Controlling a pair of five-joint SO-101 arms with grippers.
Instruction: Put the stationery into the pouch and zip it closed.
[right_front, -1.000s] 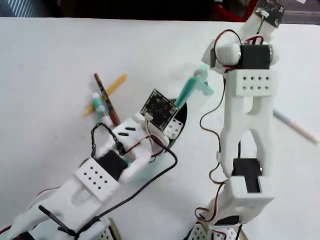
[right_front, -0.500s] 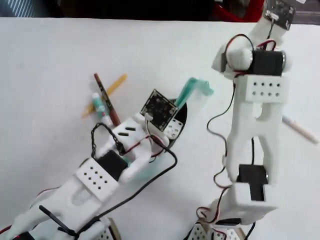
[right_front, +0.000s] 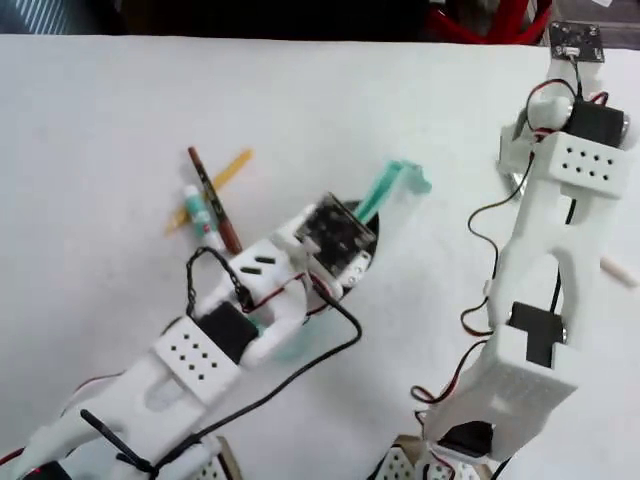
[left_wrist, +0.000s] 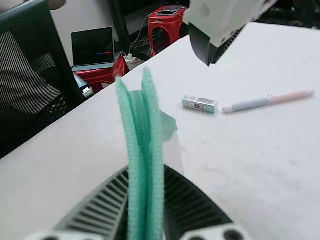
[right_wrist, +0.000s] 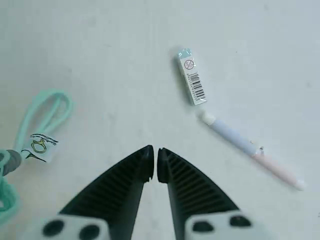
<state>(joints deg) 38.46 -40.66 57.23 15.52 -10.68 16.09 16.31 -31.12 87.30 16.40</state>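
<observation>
As the left claw (left_wrist: 145, 172) grips it, the pouch (right_front: 388, 185) seemingly points lengthwise far-right

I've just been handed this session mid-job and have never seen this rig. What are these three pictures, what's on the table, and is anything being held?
Two white robot arms stand side by side at a white table. The high view looks down from a fixed camera. The other two views come from a camera on each arm's wrist. The left gripper is shut on the green pouch. The right gripper is shut and empty, near a small box and a pastel pen. Elsewhere lie a yellow pencil, a brown pen and a small tube.
</observation>
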